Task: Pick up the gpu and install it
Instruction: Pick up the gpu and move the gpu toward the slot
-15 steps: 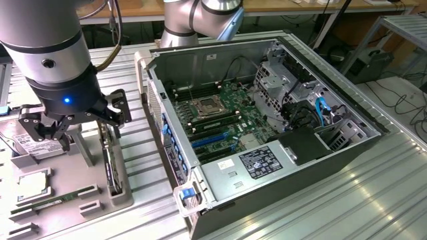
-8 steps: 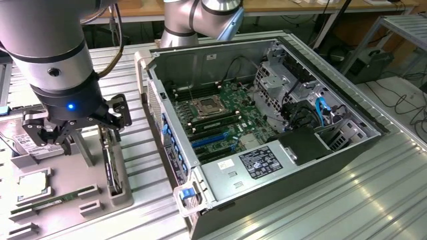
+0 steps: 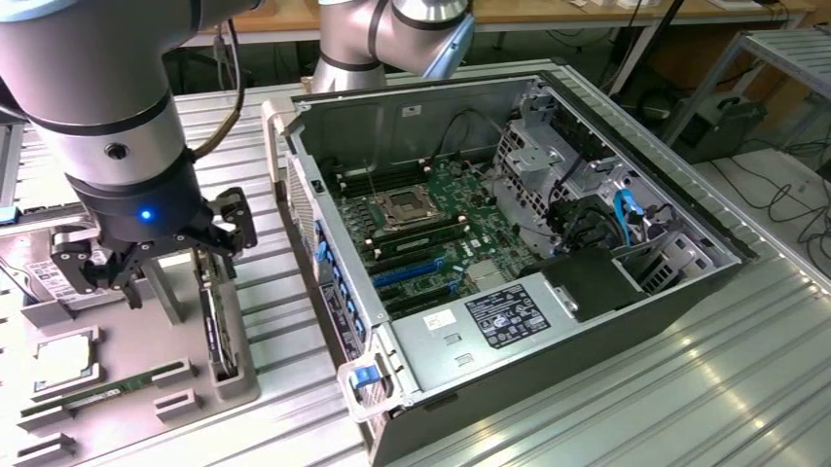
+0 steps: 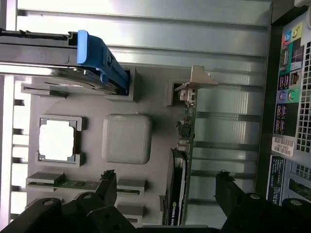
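**Quick parts count from the bench**

So here's our tally. We get one gpu (image 3: 224, 331) (image 4: 181, 184), one processor chip (image 3: 62, 360) (image 4: 57, 140), one RAM stick (image 3: 91, 397) (image 4: 80, 184), one hard drive (image 4: 63, 77) and one blank square pad (image 4: 126, 138). That's five items on one grey tray (image 3: 130, 341) (image 4: 97, 104). Then there's one PC case (image 3: 429, 86) with one motherboard (image 3: 449, 229) and one CPU socket (image 3: 396, 204). We can make out one blue slot (image 3: 409, 270), though we can't swear there aren't more. Last up, one gripper (image 3: 156, 268) (image 4: 166, 175) with two fingers (image 4: 108, 182).
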Robot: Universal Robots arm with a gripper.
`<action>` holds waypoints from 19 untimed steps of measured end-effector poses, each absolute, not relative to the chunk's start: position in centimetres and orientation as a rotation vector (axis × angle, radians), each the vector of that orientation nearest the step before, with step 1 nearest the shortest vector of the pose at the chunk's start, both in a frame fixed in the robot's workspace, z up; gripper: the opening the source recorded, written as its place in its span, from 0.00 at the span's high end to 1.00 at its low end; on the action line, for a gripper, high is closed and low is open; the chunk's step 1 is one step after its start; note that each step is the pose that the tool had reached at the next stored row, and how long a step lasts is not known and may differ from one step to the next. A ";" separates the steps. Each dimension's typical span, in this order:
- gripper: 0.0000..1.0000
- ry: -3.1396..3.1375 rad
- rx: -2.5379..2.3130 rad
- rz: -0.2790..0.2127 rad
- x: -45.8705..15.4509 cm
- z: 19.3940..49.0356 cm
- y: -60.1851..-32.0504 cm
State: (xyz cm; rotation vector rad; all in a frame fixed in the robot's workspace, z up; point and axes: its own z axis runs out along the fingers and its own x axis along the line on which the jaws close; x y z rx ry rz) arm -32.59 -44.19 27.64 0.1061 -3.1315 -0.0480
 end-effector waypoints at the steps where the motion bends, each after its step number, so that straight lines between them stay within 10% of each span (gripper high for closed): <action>1: 0.09 -3.130 0.106 -0.048 -32.6 27.5 -44.2; 19: 0.09 -3.109 0.078 -0.043 -32.2 24.0 -44.6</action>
